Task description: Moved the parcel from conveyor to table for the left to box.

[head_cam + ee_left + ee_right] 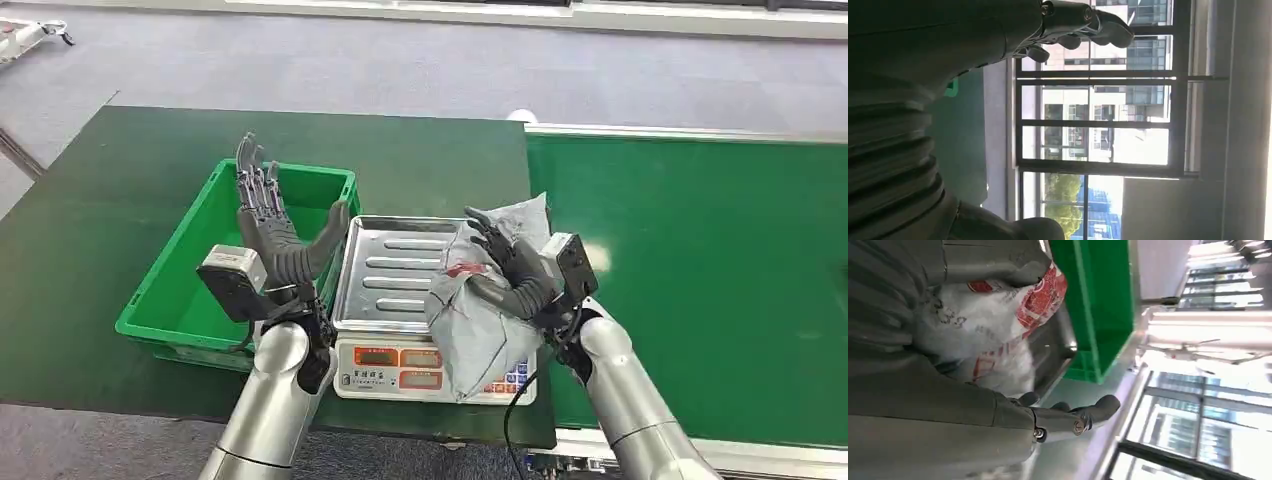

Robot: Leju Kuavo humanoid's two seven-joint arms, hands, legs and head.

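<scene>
Dark green desk [120, 200] on grey floor, with a green conveyor [700, 260] butting its right edge. On the desk: a green bin [190, 290] and, just beside it, a scale [400, 370] with a steel tray [390, 270]. Tall windows [1098, 125] and buildings outside in the left wrist view. Red print on the white side of the parcel [480, 320] close up in the right wrist view. Right hand [510, 270] gripping the grey parcel over the tray's right edge. Left hand [275, 225] raised above the bin, fingers [255, 180] wide, holding nothing.
</scene>
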